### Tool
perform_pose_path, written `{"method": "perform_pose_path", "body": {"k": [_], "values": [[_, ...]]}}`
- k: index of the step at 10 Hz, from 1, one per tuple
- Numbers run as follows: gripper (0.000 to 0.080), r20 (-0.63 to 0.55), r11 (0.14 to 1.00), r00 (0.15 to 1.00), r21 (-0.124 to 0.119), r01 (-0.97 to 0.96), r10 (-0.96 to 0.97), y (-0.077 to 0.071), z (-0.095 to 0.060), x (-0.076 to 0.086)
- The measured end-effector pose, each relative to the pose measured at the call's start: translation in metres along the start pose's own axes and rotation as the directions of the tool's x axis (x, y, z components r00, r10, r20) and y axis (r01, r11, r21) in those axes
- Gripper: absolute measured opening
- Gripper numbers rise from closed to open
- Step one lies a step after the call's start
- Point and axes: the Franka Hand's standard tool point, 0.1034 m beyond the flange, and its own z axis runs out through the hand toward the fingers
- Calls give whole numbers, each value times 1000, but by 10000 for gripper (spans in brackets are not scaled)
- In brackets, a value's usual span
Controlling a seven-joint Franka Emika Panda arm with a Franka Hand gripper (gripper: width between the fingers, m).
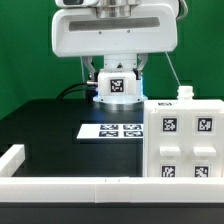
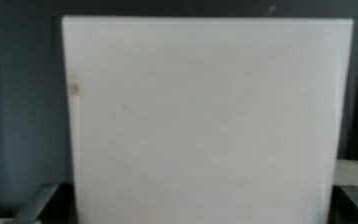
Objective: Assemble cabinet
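Observation:
The cabinet's big white box [image 1: 181,140] stands at the exterior view's right, with several black-and-white tags on its faces. My gripper [image 1: 117,92] is at the centre, up in the air, and is shut on a small white drawer block [image 1: 117,84] that bears one tag. In the wrist view the block's plain white face [image 2: 202,110] fills most of the picture. It sits between my two dark fingers [image 2: 41,203], which show at both of its sides, with the gripper [image 2: 197,208] closed on it. The block is clear of the table.
The marker board [image 1: 110,130] lies flat on the black table just left of the big box. A long white rail [image 1: 70,185] runs along the front edge and another [image 1: 12,158] along the left. A small white piece [image 1: 184,92] stands behind the box.

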Motion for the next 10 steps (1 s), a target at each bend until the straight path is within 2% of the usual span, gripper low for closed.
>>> {"method": "perform_pose_path", "body": {"k": [1, 2, 3, 4, 6, 9, 10], "values": [[557, 10, 1000, 1000, -2, -12, 12, -10, -11, 7], [557, 7, 1000, 1000, -4, -16, 16, -27, -26, 22], [557, 6, 1000, 1000, -5, -23, 23, -44, -33, 33], [557, 1, 999, 999, -5, -40, 40, -61, -34, 39], [557, -11, 998, 998, -5, -60, 60, -84, -36, 50], [557, -5, 997, 997, -10, -80, 80, -103, -25, 57], [557, -9, 997, 997, -12, -81, 81, -102, -24, 63]]}}
